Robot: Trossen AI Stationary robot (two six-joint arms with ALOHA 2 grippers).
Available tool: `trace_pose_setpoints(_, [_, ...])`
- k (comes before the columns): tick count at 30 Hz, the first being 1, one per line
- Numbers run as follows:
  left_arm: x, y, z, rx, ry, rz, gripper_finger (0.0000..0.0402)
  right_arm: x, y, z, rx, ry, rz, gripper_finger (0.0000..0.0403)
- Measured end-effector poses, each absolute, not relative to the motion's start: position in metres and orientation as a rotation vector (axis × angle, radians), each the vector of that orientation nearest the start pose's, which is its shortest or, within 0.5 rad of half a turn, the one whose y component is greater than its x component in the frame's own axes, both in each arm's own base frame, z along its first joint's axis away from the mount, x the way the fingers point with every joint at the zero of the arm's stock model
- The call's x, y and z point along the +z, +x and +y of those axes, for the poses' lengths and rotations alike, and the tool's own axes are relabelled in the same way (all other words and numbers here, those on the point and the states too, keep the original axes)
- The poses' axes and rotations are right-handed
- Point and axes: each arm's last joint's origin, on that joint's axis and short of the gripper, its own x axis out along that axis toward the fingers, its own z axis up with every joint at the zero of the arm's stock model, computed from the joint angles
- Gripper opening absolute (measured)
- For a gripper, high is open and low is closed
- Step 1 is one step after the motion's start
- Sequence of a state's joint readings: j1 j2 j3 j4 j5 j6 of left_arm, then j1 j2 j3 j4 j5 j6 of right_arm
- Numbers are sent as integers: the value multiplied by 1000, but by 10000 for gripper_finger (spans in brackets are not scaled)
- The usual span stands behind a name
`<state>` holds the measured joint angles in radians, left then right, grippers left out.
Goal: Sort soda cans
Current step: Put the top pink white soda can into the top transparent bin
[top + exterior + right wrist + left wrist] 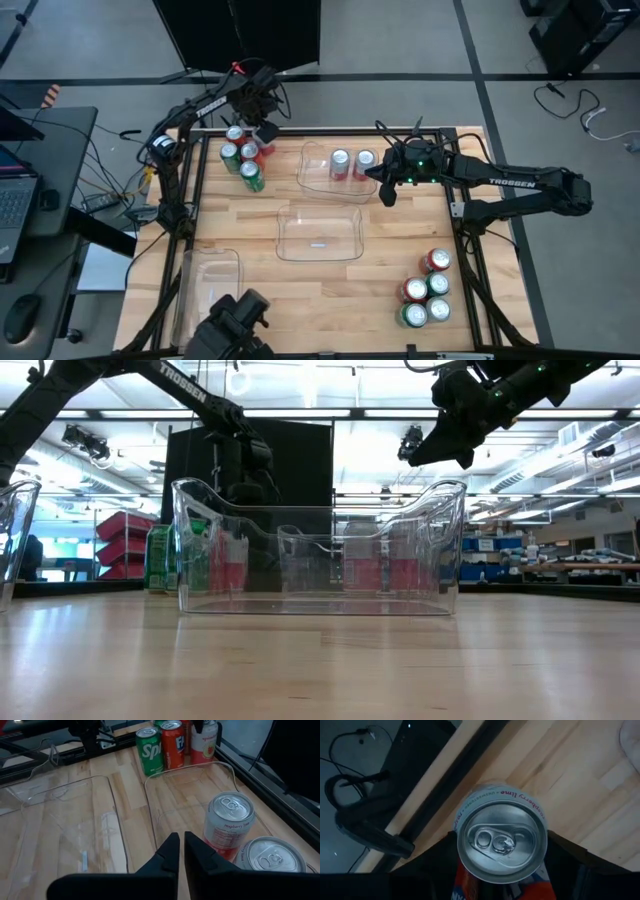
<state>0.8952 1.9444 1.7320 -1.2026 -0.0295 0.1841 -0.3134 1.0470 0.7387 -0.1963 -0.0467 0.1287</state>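
Note:
My left gripper (262,133) is at the table's far left over a cluster of green, red and silver-white soda cans (245,160). It is shut on one silver-white can (501,845) with "raspberry lime" lettering. My right gripper (385,192) is shut and empty, and the low view shows it raised high (445,450). It hovers over the near right part of the far clear bin (310,172). Two silver-white cans (229,822) (272,855) stand upright on that bin's floor. Several more cans stand in a cluster at the near right (427,290). My left gripper comes from above, pointing down, with one dark finger (437,862) on each side of the silver-white can's upper wall (470,807), so the can is pinched between them. The can stays upright. I cannot tell whether its base is still on the table.
An empty clear bin (285,240) sits mid-table, and another (210,280) sits at the near left. A Sprite can (150,750) and a red-orange can (172,745) stand right beside the held can. Bare wood lies between the bins and the near-right cluster.

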Motion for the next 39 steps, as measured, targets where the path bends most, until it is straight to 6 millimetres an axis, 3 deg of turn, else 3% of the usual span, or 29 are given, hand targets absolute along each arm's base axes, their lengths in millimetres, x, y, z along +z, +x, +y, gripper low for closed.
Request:
trace_pose_setpoints(11, [299,246,300,648,-439,1294,239,268,214,-68,-293,216,481,14])
trace_pose_setpoints(19, [354,260,281,601,-362,1186,239,268,214,-68,-293,216,480,14])
trace_pose_setpoints(30, [417,296,220,469,-211,1013,239,270,214,-68,-293,213,463,14])
trace_pose_setpoints(39, [417,331,159,294,-145,1033,239,272,212,-68,-295,218,451,14])
